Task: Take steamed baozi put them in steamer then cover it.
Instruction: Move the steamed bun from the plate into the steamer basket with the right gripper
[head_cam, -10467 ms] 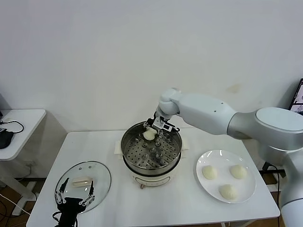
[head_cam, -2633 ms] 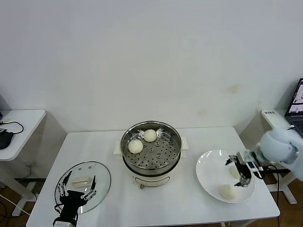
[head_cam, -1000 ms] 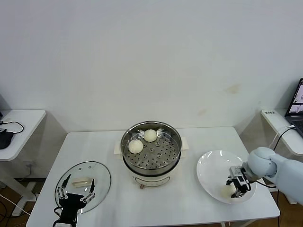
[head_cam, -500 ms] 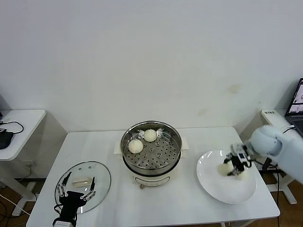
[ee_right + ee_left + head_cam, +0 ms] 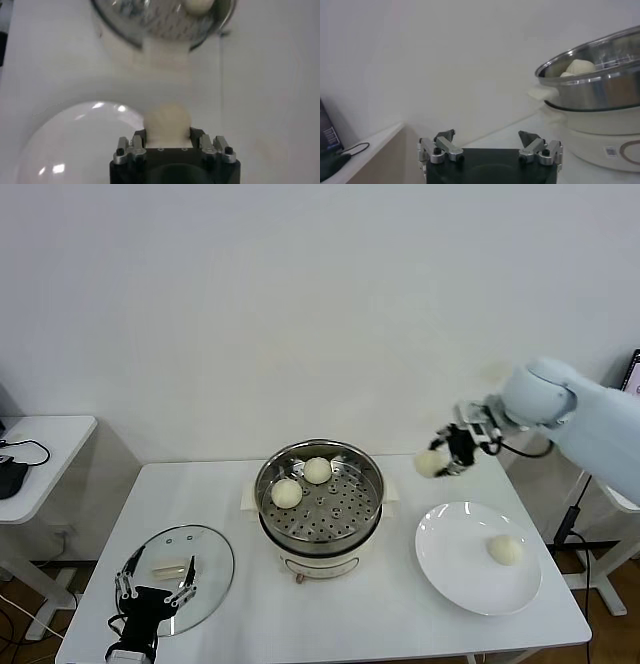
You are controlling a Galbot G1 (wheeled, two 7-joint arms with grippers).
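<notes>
My right hand (image 5: 447, 461) grips a bun (image 5: 430, 464) raised right of the steamer (image 5: 320, 496), clearing its rim for loading.

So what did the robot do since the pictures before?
The right gripper grabbed a baozi off the plate and lifted it toward the steamer. One bun remains there. Two buns, the cover and the left gripper stayed put.
</notes>
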